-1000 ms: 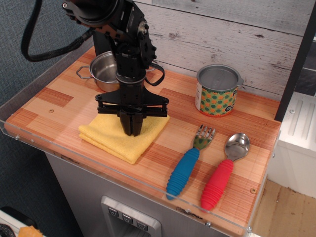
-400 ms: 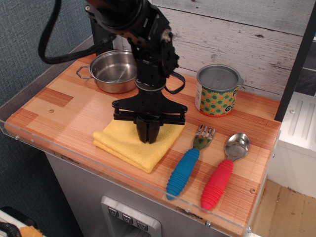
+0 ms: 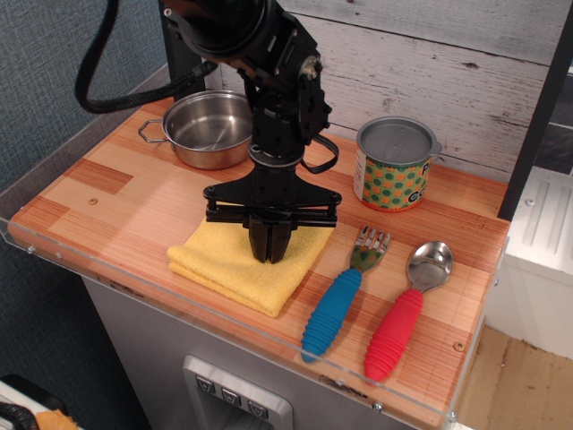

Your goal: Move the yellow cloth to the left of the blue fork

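Now we have the wooden counter (image 3: 107,193) beneath us, and the yellow cloth (image 3: 224,264) directly under the jaws, spreading mostly to their left and front. Our gripper (image 3: 270,249) stands upright on it, jaws drawn close together; they seem pinched on a fold of cloth, though the fingertips hide the contact. Just right of the jaws lies the blue fork (image 3: 338,300), its long axis running front to back, tines away. The cloth's near corner sits close beside the handle.

A mock kitchen: wooden counter (image 3: 107,193), steel pot (image 3: 208,130), plank-pattern backdrop (image 3: 421,54).
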### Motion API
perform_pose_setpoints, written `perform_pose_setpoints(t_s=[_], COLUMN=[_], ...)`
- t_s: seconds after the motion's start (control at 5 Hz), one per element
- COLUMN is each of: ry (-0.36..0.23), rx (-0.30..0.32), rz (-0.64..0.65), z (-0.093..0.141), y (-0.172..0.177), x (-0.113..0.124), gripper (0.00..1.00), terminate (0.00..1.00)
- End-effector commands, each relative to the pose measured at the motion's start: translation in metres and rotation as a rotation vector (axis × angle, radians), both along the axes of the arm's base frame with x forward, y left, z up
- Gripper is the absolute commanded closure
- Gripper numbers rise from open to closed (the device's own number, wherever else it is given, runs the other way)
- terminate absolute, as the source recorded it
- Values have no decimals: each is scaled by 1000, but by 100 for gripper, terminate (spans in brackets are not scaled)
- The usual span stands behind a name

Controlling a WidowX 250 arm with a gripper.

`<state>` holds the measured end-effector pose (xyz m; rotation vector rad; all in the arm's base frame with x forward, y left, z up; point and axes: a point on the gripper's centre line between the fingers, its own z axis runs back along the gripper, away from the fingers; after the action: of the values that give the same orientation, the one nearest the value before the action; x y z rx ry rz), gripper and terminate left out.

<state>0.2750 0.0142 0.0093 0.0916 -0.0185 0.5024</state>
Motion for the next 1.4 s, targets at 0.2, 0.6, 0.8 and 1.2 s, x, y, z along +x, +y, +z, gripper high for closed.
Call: perform_pose_setpoints(t_s=[0.2, 0.6, 0.8, 1.2], ry=[-52, -133, -150, -167], rx=[60, 38, 43, -5], rz=[-71, -83, -82, -152], z=[25, 57, 68, 84], y=[10, 6, 8, 2], x=[6, 8, 6, 15], gripper=[0, 0, 0, 0], terminate=[0, 0, 0, 0])
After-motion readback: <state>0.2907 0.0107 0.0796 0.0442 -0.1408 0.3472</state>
